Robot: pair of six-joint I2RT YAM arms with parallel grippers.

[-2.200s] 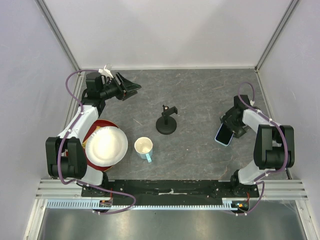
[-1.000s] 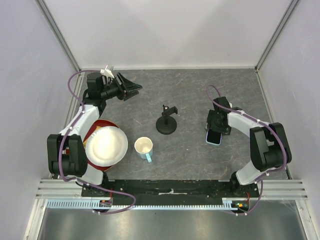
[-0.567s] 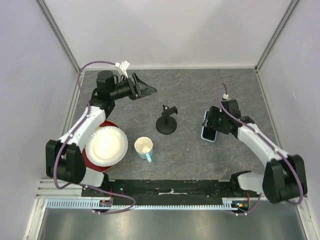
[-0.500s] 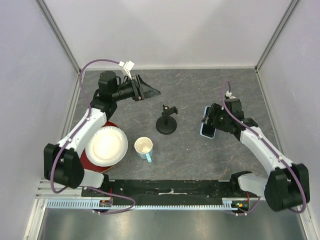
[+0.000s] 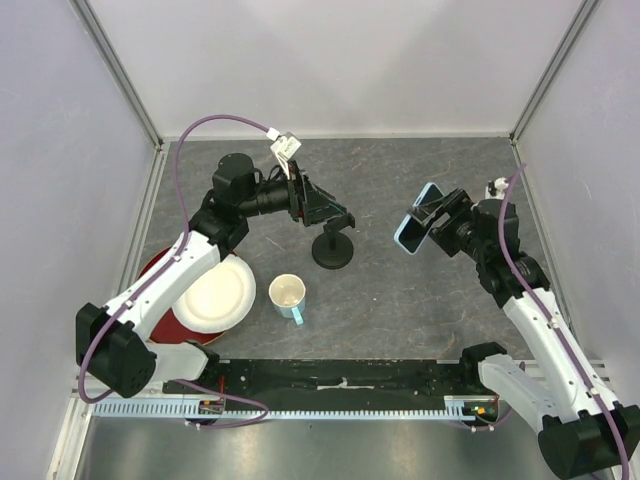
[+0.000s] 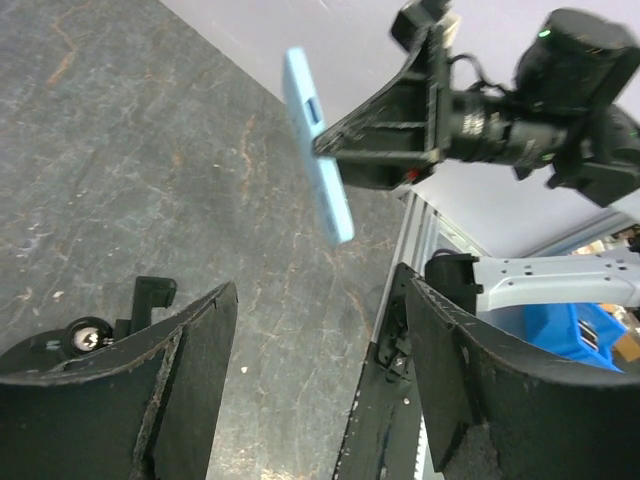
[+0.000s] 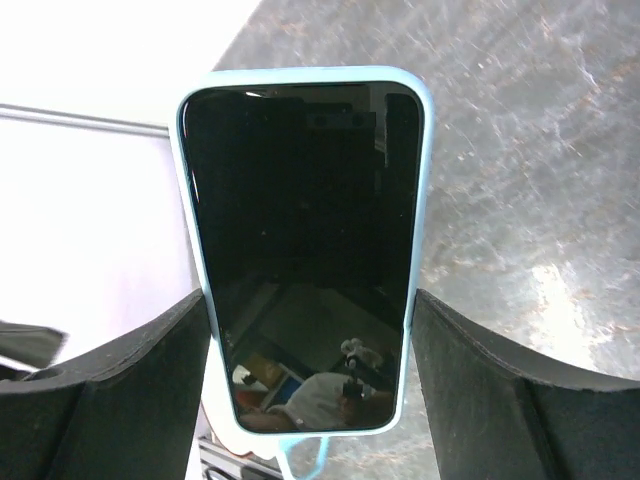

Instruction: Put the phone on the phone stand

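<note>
Grey stone-look table (image 5: 400,300) inside white walls (image 5: 330,60) with metal frame posts at the corners, arm bases at the near edge

Left arm (image 5: 190,260) stretches from the near left corner toward the table centre, purple cable looping over it. Right arm (image 5: 540,320) runs up the right side and bends inward

Left gripper (image 5: 330,212) hovers over the top of the phone stand (image 5: 333,255). In the left wrist view its fingers (image 6: 190,390) stand wide apart with only bare table between them. A small black part with a silver screw, likely the stand's holder (image 6: 150,298), shows just outside the left-hand finger; contact cannot be told

Right gripper (image 5: 440,215) is clamped on the phone (image 5: 415,228), one finger (image 7: 140,380) on each long edge of the lower half, black screen facing the wrist camera

White plate (image 5: 215,295) sits on a red plate (image 5: 158,265) at near left, beside the left arm. White cup (image 5: 287,293) with a light blue handle stands just right of the plates, near the stand's front

Phone is up off the table, tilted, to the right of the stand and not touching it; left wrist view shows it edge-on in the air (image 6: 318,150), light blue case

Stand is upright at table centre, round black base flat on the surface, thin post up into the left gripper's shadow
</note>
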